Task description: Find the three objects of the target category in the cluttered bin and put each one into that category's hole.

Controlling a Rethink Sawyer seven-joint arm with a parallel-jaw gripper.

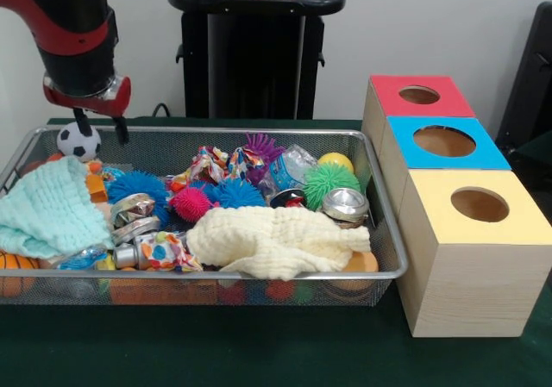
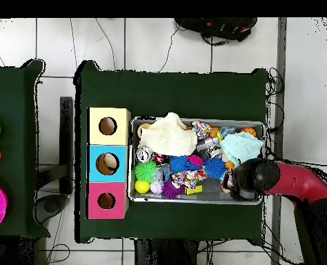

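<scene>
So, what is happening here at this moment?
A red and black robot arm holds its claw open above one end of a wire bin, near a small soccer ball. The claw holds nothing. The bin is full of spiky balls, cloths and cans. Three boxes with holes, red, blue and yellow, stand beside it.

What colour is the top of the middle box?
Blue, around its round hole; the middle box shows best in the front view.
</scene>
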